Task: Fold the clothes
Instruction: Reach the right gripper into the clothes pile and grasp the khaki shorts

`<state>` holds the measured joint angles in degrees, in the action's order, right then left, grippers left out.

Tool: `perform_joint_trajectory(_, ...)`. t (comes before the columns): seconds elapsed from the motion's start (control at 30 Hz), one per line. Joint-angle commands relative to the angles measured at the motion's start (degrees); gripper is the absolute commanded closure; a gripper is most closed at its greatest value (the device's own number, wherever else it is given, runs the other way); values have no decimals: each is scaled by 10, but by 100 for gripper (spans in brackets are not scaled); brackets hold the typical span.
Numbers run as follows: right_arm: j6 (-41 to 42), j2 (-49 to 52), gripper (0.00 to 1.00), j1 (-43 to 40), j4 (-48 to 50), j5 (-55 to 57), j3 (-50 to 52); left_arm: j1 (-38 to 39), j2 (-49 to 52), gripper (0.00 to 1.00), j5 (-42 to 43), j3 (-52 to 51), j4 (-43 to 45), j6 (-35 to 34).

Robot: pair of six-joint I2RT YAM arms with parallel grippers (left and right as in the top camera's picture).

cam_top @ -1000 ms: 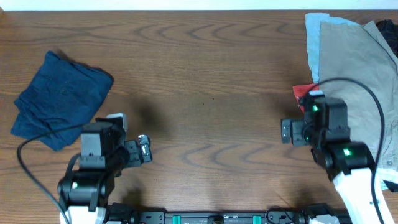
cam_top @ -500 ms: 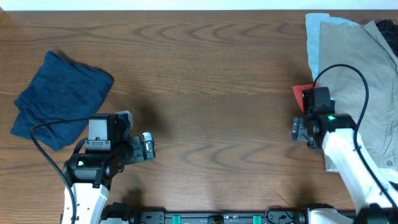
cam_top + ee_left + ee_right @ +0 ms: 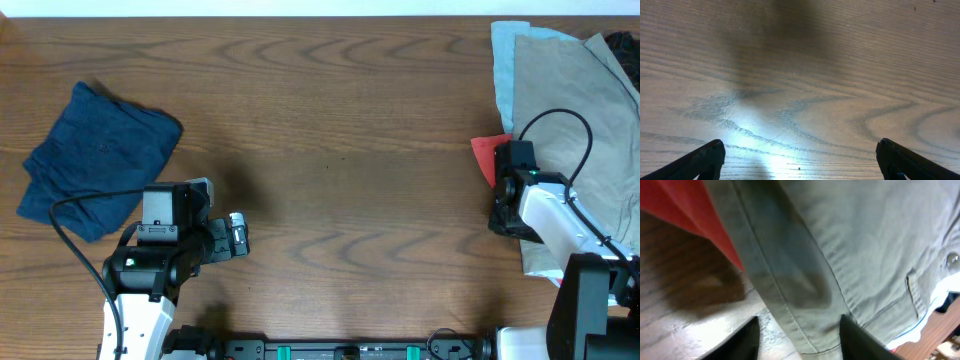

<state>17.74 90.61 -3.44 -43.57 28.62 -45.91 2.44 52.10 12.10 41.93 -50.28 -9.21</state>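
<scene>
The clothes lie in a heap at the table's right edge, topped by khaki shorts [image 3: 570, 90] over a light-blue piece [image 3: 503, 60] and a red piece [image 3: 484, 155]. My right gripper [image 3: 505, 215] is down at the shorts' left edge. In the right wrist view its jaws [image 3: 799, 330] straddle the stitched hem of the khaki shorts [image 3: 840, 240], with bare wood showing between the left finger and the cloth; the red piece [image 3: 675, 205] is at upper left. My left gripper [image 3: 237, 238] hovers open over bare wood [image 3: 800, 155], holding nothing.
A folded navy garment [image 3: 100, 160] lies at the far left. A black piece [image 3: 622, 45] peeks out at the top right corner. The wooden table [image 3: 340, 150] stretches between the two arms. The right arm's cable loops over the shorts.
My right gripper has swung from pointing left over the wood to the shorts' hem, and its jaws have narrowed around it. The left arm shifted slightly, then stayed still.
</scene>
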Motion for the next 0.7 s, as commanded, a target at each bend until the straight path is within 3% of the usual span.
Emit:
perform_joint_trajectory(0.0, 7, 5, 67, -4, 1, 21, -8, -2, 0, 2, 6, 12, 0, -5)
perform_joint_trajectory(0.1, 7, 5, 69, -4, 1, 21, -8, -2, 0, 2, 6, 12, 0, -5)
perform_joint_trajectory(0.2, 7, 5, 58, -4, 1, 20, -8, -2, 0, 2, 6, 12, 0, -5)
perform_joint_trajectory(0.27, 7, 5, 55, -4, 2, 18, -8, -2, 0, 2, 6, 12, 0, -5)
perform_joint_trajectory(0.53, 7, 5, 57, -4, 26, 13, 26, -2, 0, 2, 6, 12, 0, -5)
perform_joint_trajectory(0.67, 7, 5, 62, -4, 35, 16, 36, -2, 0, 2, 6, 12, 0, -5)
